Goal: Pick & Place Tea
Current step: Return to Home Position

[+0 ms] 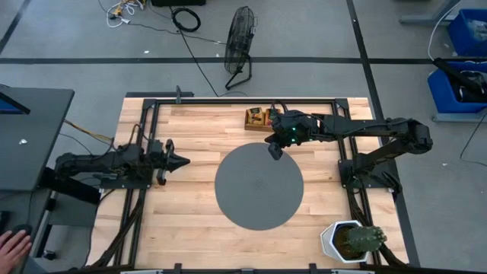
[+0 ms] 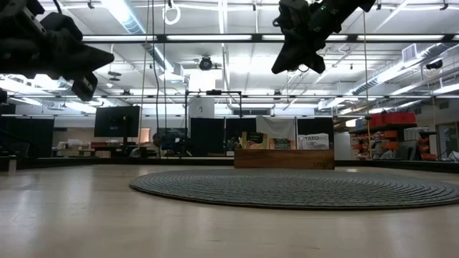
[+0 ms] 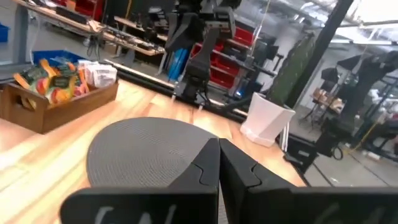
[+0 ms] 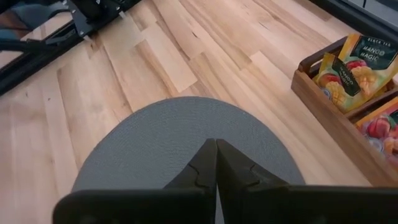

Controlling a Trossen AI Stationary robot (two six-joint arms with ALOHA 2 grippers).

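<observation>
The tea sachets (image 4: 351, 65), orange-yellow with fruit prints and some white (image 3: 96, 73), stand on edge in a brown wooden tray (image 1: 257, 120) near the table's far edge. A round grey mat (image 1: 259, 186) lies at the table's middle. My right gripper (image 1: 275, 152) hangs shut over the mat's far edge, close to the tray, tipped downward, with nothing in it (image 4: 216, 163). My left gripper (image 1: 185, 161) is shut and level at the table's left side, pointing at the mat (image 3: 219, 163), also empty.
A white pot with a cactus (image 1: 351, 241) stands at the table's near right corner. A person's hand (image 1: 11, 245) shows off the table at the near left. Bare wood lies to the left and near side of the mat.
</observation>
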